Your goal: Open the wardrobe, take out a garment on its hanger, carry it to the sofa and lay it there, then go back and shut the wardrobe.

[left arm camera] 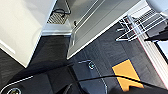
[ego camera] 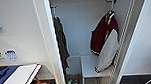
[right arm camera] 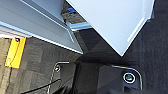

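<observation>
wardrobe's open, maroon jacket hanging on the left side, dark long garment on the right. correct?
Sides are swapped. The head view shows the wardrobe open, with the maroon jacket hanging on the right and the dark long garment on the left.

I see the wardrobe (ego camera: 54, 46) is white, and in the upper right of my head view the garment (ego camera: 103, 36) is dark red with white sleeves and a white stripe at the collar. To its left hangs a long dark brownish coat (ego camera: 61, 43). In the lower left, a folding table (ego camera: 22, 75) has a white top and orange legs, and the floor (left arm camera: 110, 52) is dark grey with a yellow patch (left arm camera: 125, 73).
</observation>
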Robot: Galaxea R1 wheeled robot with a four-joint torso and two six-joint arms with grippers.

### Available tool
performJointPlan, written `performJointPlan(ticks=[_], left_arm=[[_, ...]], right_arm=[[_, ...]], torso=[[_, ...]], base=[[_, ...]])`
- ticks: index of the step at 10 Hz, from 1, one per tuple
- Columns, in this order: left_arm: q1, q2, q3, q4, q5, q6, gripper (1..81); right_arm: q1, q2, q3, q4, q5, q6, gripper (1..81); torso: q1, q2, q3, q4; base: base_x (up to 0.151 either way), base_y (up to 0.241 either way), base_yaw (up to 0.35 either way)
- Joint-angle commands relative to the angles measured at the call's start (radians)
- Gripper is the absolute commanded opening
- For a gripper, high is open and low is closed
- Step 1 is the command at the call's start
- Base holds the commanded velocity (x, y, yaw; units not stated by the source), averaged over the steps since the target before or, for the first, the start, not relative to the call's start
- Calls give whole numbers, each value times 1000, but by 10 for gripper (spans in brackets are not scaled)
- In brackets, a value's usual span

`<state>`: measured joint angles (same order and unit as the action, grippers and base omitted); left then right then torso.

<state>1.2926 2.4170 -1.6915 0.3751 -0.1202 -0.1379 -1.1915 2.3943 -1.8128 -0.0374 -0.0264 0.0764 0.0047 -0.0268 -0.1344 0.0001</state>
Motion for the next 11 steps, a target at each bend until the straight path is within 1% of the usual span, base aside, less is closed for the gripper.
performJointPlan(ticks=[1, 4, 9, 11], left_arm=[[-19, 66, -95, 18, 31, -3, 811], [-5, 149, -221, 19, 36, 4, 811], [8, 231, -365, 25, 37, 7, 811], [12, 265, -425, 39, 37, 7, 811]], right_arm=[[-1, 94, -144, 31, -33, 3, 811], [-43, 182, -252, 34, -35, 2, 811], [-101, 271, -390, 34, -37, 3, 811], [-116, 334, -489, 27, -38, 2, 811]], torso=[[0, 0, 0, 0], [0, 0, 0, 0], [-1, -1, 1, 0], [-1, -1, 1, 0]], base=[[0, 0, 0], [0, 0, 0], [0, 0, 0], [0, 0, 0]])
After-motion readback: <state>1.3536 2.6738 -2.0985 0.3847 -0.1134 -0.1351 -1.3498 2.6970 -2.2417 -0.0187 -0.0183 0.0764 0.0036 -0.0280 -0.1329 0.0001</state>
